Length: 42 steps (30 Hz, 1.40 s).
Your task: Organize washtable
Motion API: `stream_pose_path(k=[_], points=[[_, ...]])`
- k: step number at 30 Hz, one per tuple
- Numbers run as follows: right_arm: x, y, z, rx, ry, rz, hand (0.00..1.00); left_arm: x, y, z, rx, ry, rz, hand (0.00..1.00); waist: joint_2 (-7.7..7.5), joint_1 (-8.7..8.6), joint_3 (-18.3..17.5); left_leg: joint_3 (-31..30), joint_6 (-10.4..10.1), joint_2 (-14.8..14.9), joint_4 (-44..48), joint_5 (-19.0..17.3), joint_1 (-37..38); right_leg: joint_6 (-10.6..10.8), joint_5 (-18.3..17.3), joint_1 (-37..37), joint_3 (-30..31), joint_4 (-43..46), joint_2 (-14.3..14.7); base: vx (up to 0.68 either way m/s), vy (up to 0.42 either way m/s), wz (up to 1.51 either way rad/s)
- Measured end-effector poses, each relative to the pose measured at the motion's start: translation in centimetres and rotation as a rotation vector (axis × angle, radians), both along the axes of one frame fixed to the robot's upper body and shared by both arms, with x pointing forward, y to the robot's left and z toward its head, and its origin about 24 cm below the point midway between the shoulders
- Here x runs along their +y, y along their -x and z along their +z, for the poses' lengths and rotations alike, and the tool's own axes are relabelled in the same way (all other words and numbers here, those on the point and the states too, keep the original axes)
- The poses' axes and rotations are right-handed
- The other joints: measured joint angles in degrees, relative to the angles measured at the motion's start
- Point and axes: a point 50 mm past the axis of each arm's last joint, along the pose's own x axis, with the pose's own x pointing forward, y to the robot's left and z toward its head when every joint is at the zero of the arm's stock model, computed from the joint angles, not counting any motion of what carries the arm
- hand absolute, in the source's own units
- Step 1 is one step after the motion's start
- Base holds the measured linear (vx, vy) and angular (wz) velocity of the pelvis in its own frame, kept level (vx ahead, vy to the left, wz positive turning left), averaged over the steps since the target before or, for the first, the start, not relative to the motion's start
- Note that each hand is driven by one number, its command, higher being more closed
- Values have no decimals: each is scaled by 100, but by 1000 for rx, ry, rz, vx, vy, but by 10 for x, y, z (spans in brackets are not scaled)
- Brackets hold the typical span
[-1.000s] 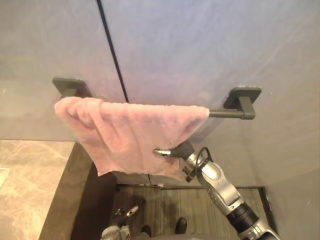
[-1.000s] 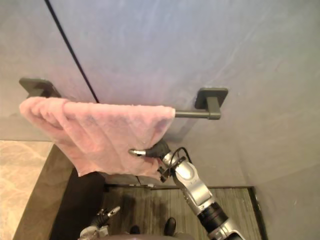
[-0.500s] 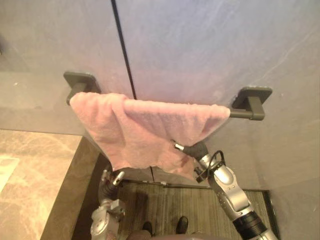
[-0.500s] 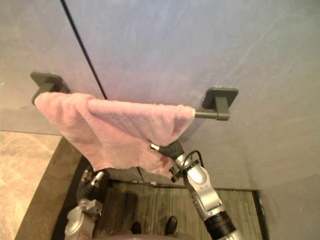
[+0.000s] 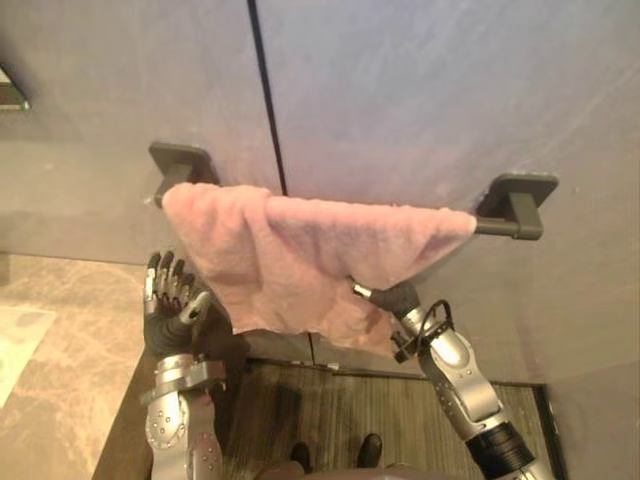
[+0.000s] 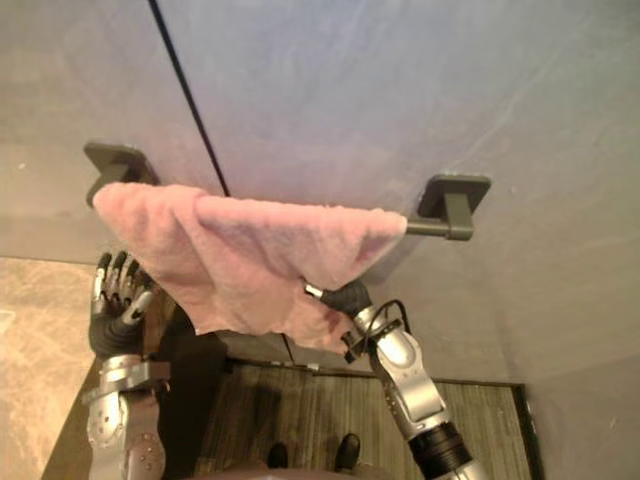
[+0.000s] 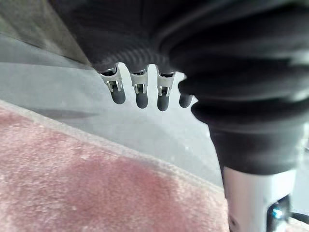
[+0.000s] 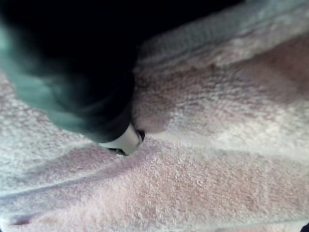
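**Item: towel** (image 5: 300, 262). Pink terry cloth, one piece, draped over the towel bar (image 5: 503, 227), a dark bar on two brackets fixed to the grey wall. The cloth is spread along most of the bar. It is bunched at the end above the left hand and drawn to a point at the end above the right hand. The lower hem hangs unevenly and slants down towards the right hand.

**Left hand** (image 5: 168, 312). Raised and open, with straight fingers pointing up and nothing in its grasp. It stands just beside the hanging edge of the towel and seems clear of it. In its wrist view the cloth lies past the fingertips.

**Right hand** (image 5: 396, 298). At the side edge of the towel, above the low corner, with its thumb in front of the cloth and its fingers behind. It touches the cloth and has closed on it, so it has a grip.

**Bench** (image 5: 55, 400). Marbled stone top, below and outward of the left hand.

**Handling (judged).** The towel looks light, soft and wholly limp, so it will sag and fold wherever it is unsupported. It is not fragile. The nap looks likely to drag on the bar rather than slide freely.

**Where to take hold (judged).**
- Pinch the hem or a lower corner, one hand to each side, and draw downward evenly to square the drape.
- A pull at one corner alone may skew the towel further, or drag it off the bar.
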Motion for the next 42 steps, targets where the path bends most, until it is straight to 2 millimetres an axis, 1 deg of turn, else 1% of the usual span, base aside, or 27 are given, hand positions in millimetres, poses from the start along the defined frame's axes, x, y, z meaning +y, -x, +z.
stream_pose_path(k=[5, 8, 10, 16, 22, 25, 29, 33, 38, 39, 41, 42], points=[[-2, -1, 1, -2, -1, -10, 100, -3, -2, 8, -41, -9, -17, 0, 1, -3, -1, -7, 0, 0, -35, 0, 0, 0, 1, 0, -8, 8, -3, 0, 0, 0], [-2, -1, 1, -1, -2, -8, 100, -9, -6, 11, -54, -10, -51, 0, 3, -6, -2, -3, -1, 1, -33, 0, 0, 0, 1, 0, -6, 8, -2, 0, 0, 0], [-2, -1, 1, 0, -2, -7, 100, -15, -13, 16, -78, -27, -100, 0, 3, -7, -2, 14, 0, 2, -31, 0, 0, 2, 3, -4, 4, 8, -2, 0, 0, 0], [-1, -2, 1, 1, 1, -3, 100, -17, -13, 17, -82, -29, -122, 0, -2, 8, -5, 102, 1, 3, -32, -1, -31, 13, 23, -55, 49, 8, -1, -1, 2, -2], [1, -6, 7, -16, 4, 6, 100, -18, -14, 19, -91, -43, -150, 0, -10, 32, -11, 180, 1, -3, 33, -1, -208, 22, 159, -200, 164, -71, 5, -32, 2, -6], [1, -8, 9, -18, -12, 7, 100, -23, -15, 19, -90, -52, -188, 0, -13, 54, -13, 197, 1, -7, 53, -1, -229, 19, 180, -214, 181, -77, 2, -41, -1, -3], [1, -9, 11, -24, -16, 5, 100, -29, -17, 19, -91, -56, -248, 0, -14, 147, -14, 271, 1, -8, 54, -1, -260, 48, 220, -263, 273, -92, 4, -31, 5, -8], [2, -11, 14, -35, -16, 12, 100, -36, -17, 18, -88, -73, -309, 0, -29, 153, -38, 284, 22, -40, 58, 22, -349, 45, 318, -302, 310, -204, -8, -7, 2, -1], [3, -13, 17, -36, -14, 16, 100, -45, -17, 15, -74, -96, -398, 0, -37, 152, -45, 302, 33, -72, 59, 29, -343, 67, 346, -302, 331, -208, -38, 0, 0, 0], [4, -13, 17, -36, -13, 17, 100, -47, -17, 14, -71, -101, -415, 100, -40, 152, -48, 304, 34, -76, 58, 29, -343, 72, 350, -302, 333, -208, -43, 0, 0, 0], [4, -13, 17, -36, -14, 18, 100, -52, -18, 12, -57, -114, -460, 100, -58, 149, -83, 320, 35, -82, 52, 29, -343, 78, 354, -313, 348, -209, -48, -7, 5, -4], [6, -13, 17, -34, -18, 24, 100, -58, -18, 8, -30, -121, -512, 100, -65, 134, -146, 348, 36, -81, 41, 29, -344, 78, 354, -333, 376, -210, -46, -1, 9, -16]])
